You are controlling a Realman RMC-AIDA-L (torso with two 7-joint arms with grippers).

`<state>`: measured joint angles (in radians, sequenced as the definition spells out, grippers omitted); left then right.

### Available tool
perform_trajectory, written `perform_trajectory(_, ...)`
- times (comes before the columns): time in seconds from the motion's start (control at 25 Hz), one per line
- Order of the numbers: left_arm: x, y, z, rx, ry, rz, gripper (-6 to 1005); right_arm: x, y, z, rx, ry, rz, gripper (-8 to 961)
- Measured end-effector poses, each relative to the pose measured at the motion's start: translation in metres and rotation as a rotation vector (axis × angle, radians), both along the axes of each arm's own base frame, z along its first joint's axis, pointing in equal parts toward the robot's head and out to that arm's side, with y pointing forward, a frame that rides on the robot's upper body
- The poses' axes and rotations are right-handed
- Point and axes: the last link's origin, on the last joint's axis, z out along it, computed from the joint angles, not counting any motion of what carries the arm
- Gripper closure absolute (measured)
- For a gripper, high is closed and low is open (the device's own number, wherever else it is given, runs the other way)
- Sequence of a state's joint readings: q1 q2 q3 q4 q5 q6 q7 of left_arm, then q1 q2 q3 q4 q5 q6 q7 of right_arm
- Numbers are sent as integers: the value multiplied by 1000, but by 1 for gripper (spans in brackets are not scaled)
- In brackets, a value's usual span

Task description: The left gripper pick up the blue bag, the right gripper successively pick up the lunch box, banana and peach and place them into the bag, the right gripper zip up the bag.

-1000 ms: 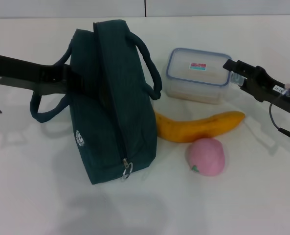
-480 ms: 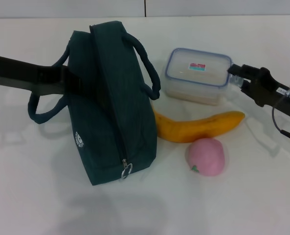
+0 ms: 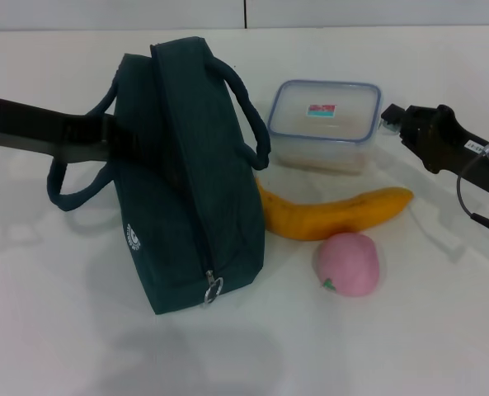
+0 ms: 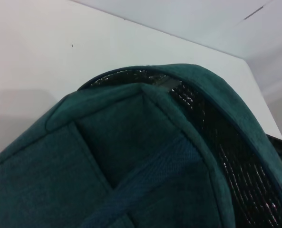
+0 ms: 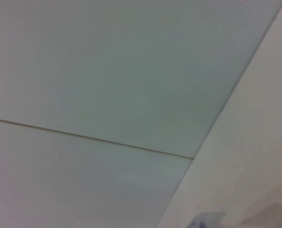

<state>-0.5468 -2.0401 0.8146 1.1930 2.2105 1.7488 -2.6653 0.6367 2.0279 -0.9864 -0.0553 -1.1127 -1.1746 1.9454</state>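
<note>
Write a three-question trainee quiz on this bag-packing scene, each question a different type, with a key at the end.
1. True or false: the peach is already inside the bag.
2. Multiple choice: what lies between the lunch box and the peach? A) a spoon B) the banana C) a cup
3. Fill in: the right end effector is beside the ______, at its right end.

Key
1. False. The peach sits on the table, right of the bag.
2. B.
3. Lunch box. Whether it touches the box cannot be told. The left end effector is at the bag's far side, by the handles, its tip hidden.
</note>
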Motion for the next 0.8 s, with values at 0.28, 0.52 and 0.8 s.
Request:
perform_trajectory(0.28,-1,1,0,-1,-3,3,965,1,-1,4,25,40,-15,855)
perform_trajectory(0.52,-3,1,8,24,-12,10,965,14,-11,14,78,104,-61,848)
perform_trajectory(0.8,-1,0,10,30,-37,16,965,29,-30,26,146,181,-98,840)
